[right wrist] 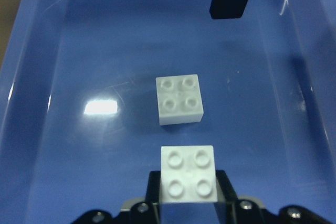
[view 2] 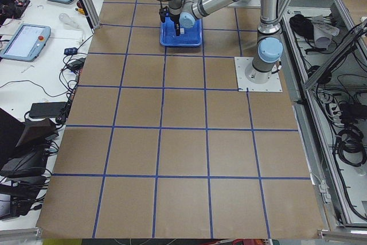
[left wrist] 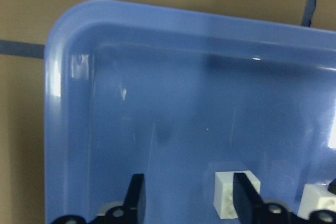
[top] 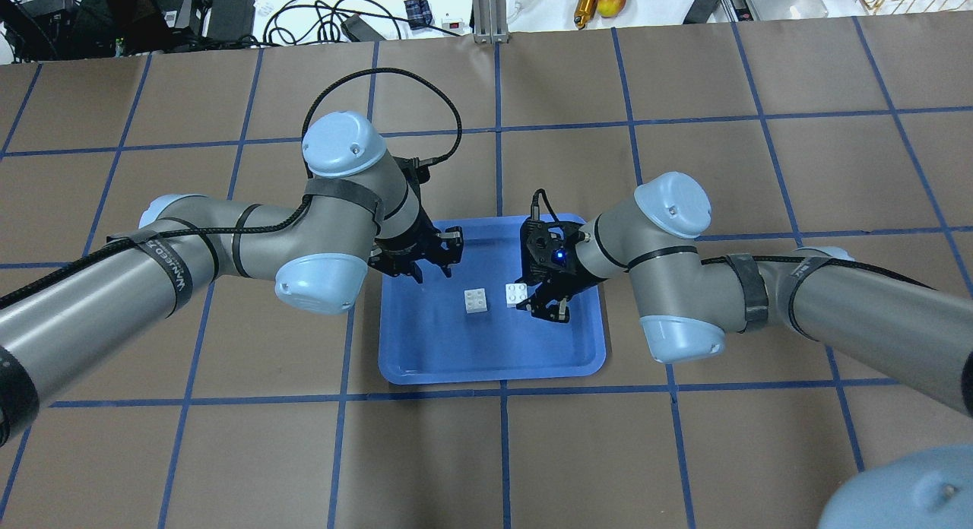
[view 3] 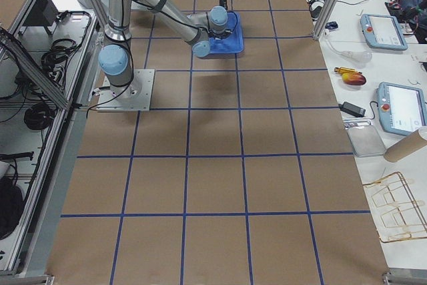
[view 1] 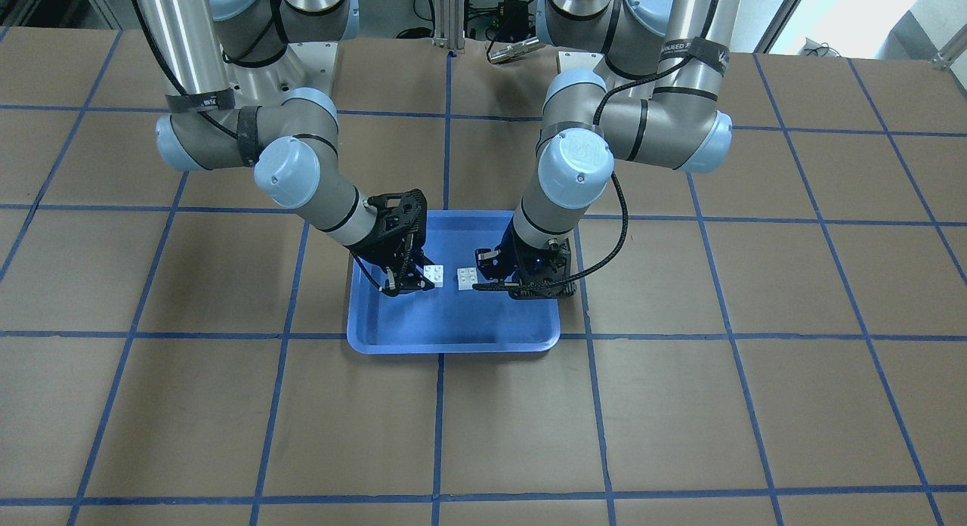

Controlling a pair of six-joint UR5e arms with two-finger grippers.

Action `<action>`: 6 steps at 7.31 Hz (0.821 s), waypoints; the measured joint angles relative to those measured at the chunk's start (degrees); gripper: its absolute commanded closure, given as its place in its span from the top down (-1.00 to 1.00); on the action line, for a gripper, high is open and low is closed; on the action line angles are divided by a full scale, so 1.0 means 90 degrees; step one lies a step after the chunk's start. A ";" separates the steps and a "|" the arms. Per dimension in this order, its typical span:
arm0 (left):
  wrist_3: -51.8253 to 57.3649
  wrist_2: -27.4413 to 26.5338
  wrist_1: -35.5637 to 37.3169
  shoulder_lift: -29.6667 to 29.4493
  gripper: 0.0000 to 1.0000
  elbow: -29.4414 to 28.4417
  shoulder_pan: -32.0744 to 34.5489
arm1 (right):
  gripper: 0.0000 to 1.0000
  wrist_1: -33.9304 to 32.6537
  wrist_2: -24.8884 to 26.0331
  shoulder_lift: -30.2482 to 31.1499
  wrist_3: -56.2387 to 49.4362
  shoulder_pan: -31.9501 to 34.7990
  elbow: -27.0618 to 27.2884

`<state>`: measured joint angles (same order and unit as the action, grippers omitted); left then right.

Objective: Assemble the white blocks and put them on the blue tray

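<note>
Brown paper crossed by blue tape lines covers the table [view 1: 227,405], and a single blue tray [view 1: 453,343] sits at its middle, between the two arms. Inside the tray's bounds are one white block [right wrist: 188,174] and a second white block [right wrist: 179,99], two in all, both studs up, near each other with a strip of tray floor between them. The right gripper [right wrist: 188,196] has its jaws closed against the sides of the white block; whether that block is lifted cannot be told. The second white block rests loose on the tray floor, touched by nothing. The left gripper [left wrist: 190,199] hovers over the tray near the second white block, jaws spread wide and empty.
</note>
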<state>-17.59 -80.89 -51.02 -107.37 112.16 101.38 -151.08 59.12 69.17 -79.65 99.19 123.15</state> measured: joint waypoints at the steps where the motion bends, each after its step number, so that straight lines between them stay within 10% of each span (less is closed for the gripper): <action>1: -0.0006 0.0003 -0.0004 0.0003 -0.75 0.0004 0.0031 | -1.00 -0.0039 0.0012 -0.0058 0.0120 0.0093 -0.0044; 5: -0.0302 -0.0004 -0.0012 -0.0068 -0.75 0.0018 0.0175 | -1.00 -0.0174 0.0023 -0.0200 0.0325 0.0258 -0.0108; 6: -0.0336 0.0002 -0.0011 -0.0105 -0.75 0.0021 0.0196 | -0.24 -0.0181 0.0026 -0.0209 0.0332 0.0273 -0.0107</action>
<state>-20.61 -80.87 -51.11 -108.31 112.35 103.14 -152.72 59.35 67.29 -76.67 101.65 122.19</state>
